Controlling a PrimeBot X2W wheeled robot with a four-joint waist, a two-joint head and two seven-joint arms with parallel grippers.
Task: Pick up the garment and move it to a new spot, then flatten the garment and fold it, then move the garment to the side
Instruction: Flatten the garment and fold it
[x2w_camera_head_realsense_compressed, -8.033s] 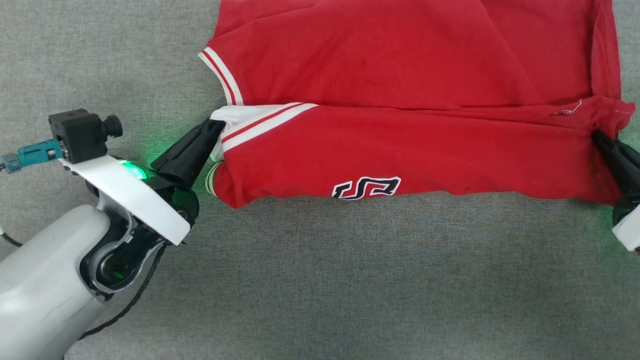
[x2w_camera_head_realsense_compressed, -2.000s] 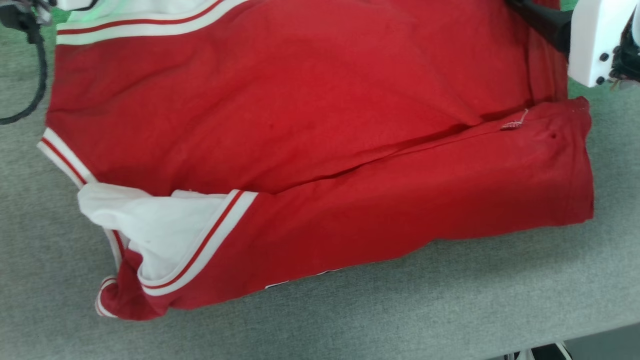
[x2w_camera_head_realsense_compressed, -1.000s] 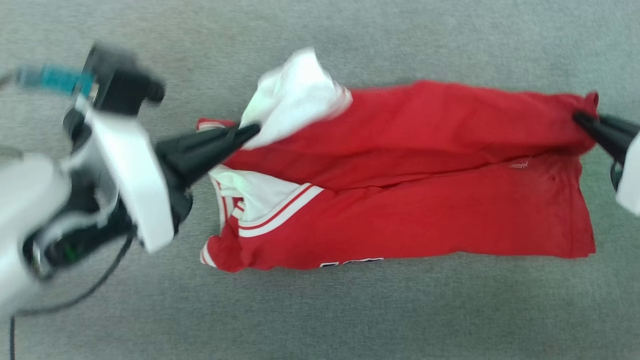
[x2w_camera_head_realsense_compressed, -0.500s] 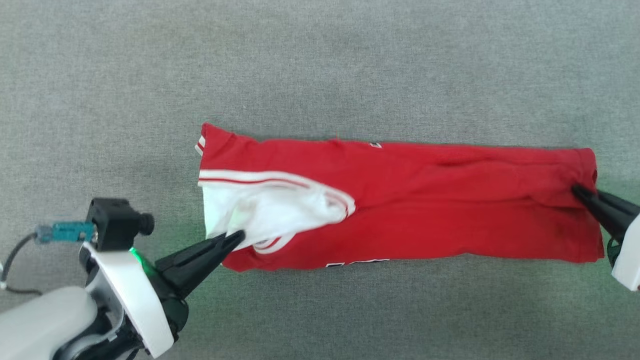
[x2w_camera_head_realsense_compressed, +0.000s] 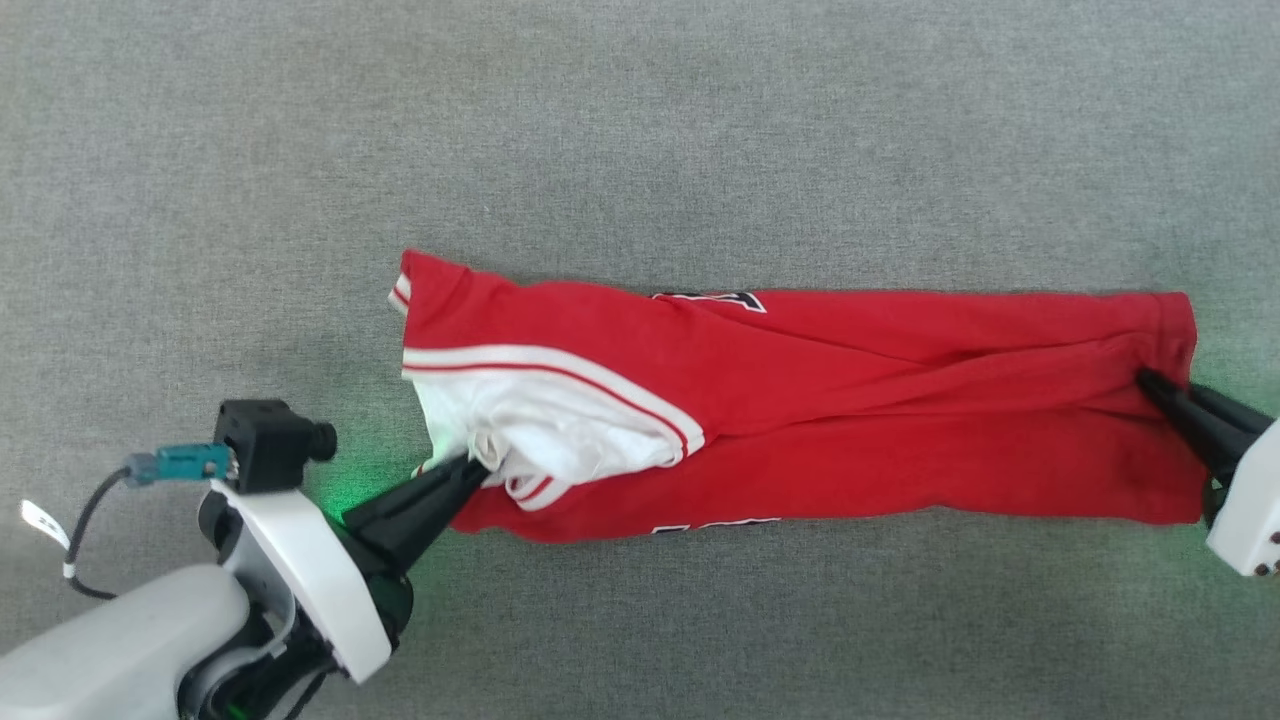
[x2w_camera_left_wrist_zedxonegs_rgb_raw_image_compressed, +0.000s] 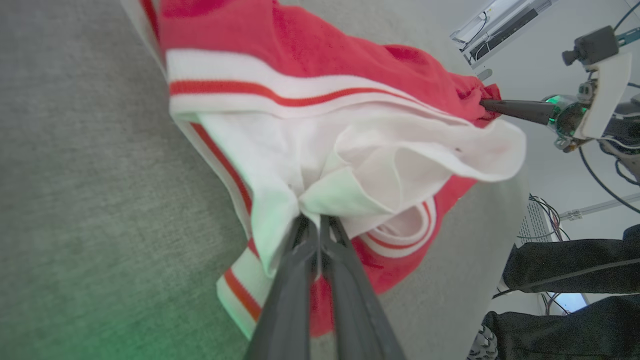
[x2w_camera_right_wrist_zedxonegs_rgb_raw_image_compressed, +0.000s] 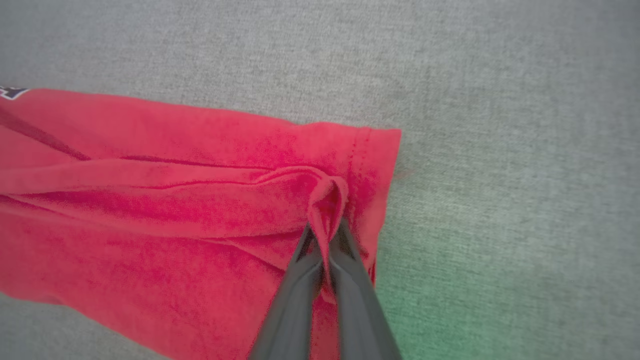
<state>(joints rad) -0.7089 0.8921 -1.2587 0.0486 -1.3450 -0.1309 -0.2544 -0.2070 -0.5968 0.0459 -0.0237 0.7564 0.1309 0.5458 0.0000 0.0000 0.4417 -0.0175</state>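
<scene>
thin soft red garment (x2w_camera_head_realsense_compressed: 850, 400), folded into a long narrow band, flat at mid-view on nubbly grey woven surface (x2w_camera_head_realsense_compressed: 640, 130). crumpled white sleeve panel at 9 o'clock end, pinched tight by left gripper (x2w_camera_head_realsense_compressed: 478, 466). puckered red hem at 3 o'clock, pinched by right gripper (x2w_camera_head_realsense_compressed: 1148, 380). black lettering mostly tucked under, unreadable.

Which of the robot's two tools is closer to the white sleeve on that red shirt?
Left. The left tool pinches the white sleeve itself; the right tool grips the red hem at the shirt's opposite end, well away from it.
</scene>
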